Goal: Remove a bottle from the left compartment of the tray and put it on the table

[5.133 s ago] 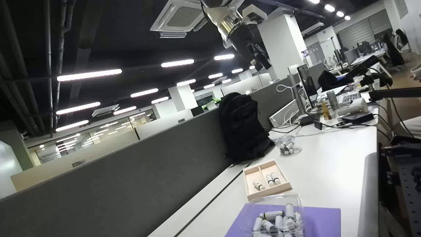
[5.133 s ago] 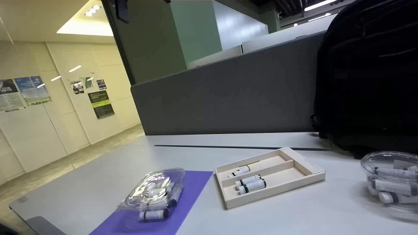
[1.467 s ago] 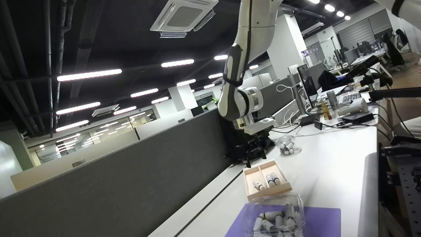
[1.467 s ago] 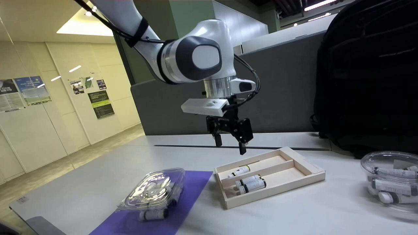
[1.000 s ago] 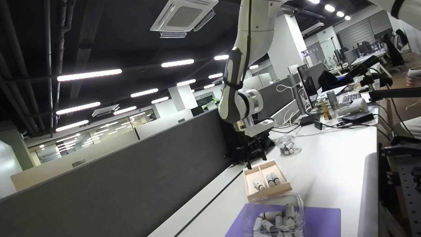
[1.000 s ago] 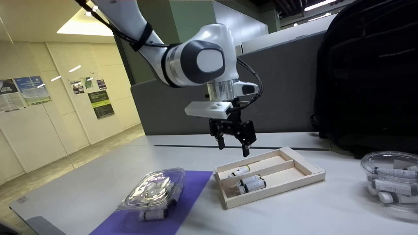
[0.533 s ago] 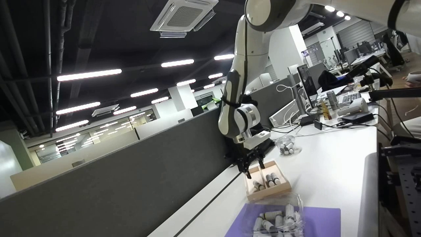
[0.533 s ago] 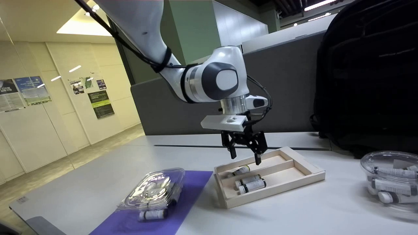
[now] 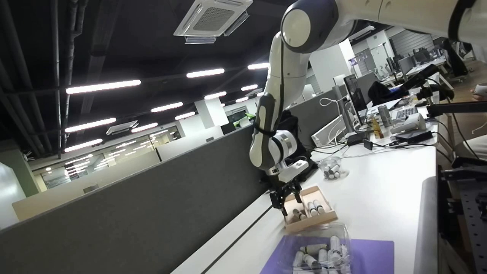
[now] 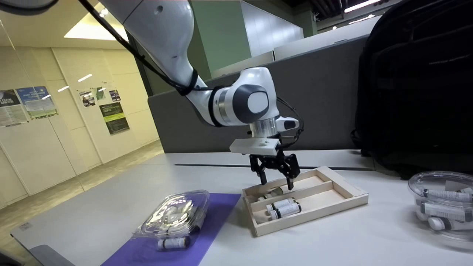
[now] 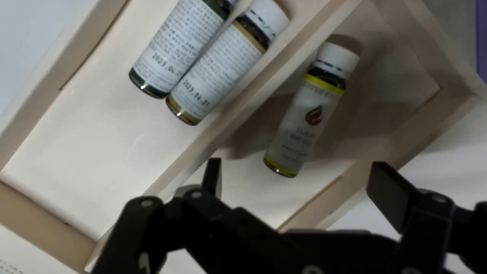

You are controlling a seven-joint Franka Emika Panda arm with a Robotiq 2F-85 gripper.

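Observation:
The tan tray lies on the white table and has two long compartments. A single white-labelled bottle with yellow bands lies in one compartment; it also shows in both exterior views. Two more bottles lie side by side in the other compartment. My gripper is open and empty, fingers pointing down over the single bottle's compartment. In the wrist view the bottle's base lies between the fingertips, touching neither. One fingertip appears by the divider, the other over the outer wall. The gripper shows in both exterior views.
A purple mat bears a clear plastic box of bottles near the tray. A round clear tub with bottles stands on the tray's opposite side. A grey partition and black backpack stand along the back.
The arm has come down from high above, and over the last second the open gripper has lowered toward the single bottle's compartment. The bottles and tray have not moved.

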